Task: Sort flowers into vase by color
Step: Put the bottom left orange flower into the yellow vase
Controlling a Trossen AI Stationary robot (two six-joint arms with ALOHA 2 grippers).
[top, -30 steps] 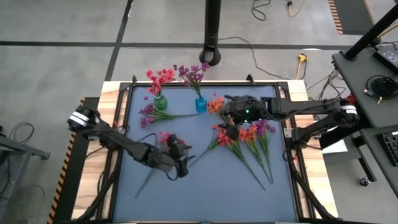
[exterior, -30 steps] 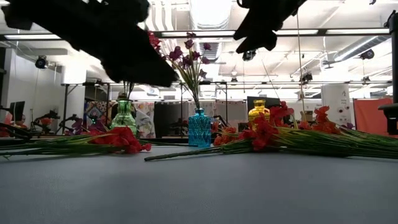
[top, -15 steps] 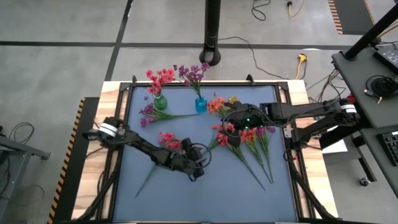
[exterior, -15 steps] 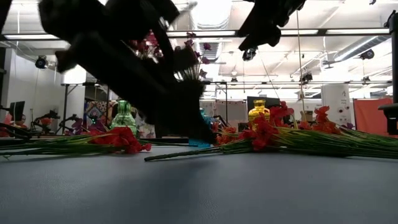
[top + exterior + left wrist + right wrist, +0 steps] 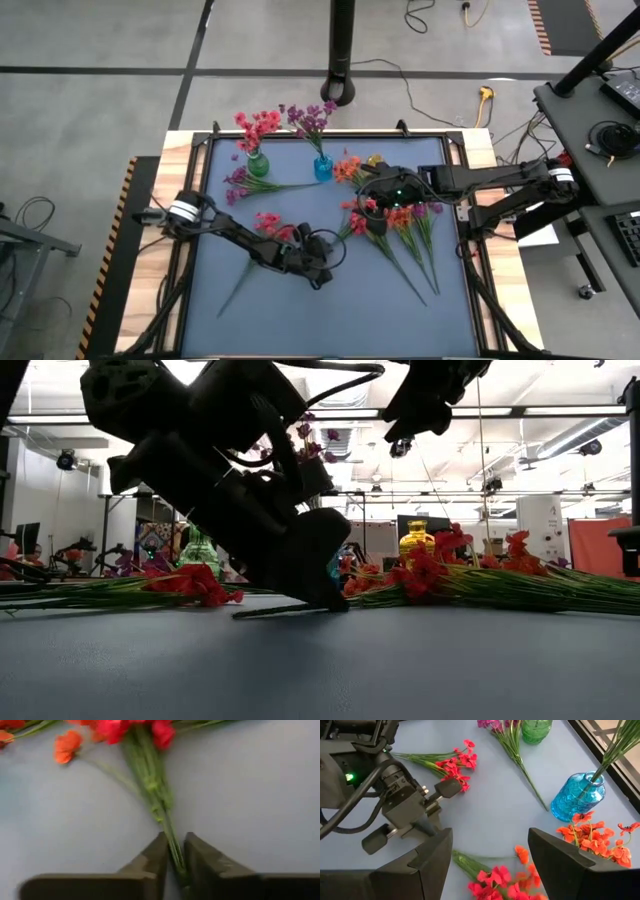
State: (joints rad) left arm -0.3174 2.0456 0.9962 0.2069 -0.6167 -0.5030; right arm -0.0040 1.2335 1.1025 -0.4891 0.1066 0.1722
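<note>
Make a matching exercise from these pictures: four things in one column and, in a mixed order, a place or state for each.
Things:
1. green vase
2. blue vase
3. left gripper
4. right gripper

States:
A. open above the table
B. holds purple flowers
C. holds pink-red flowers
D. closing around a green stem on the table

Pairs: 1-C, 2-B, 3-D, 4-A
</note>
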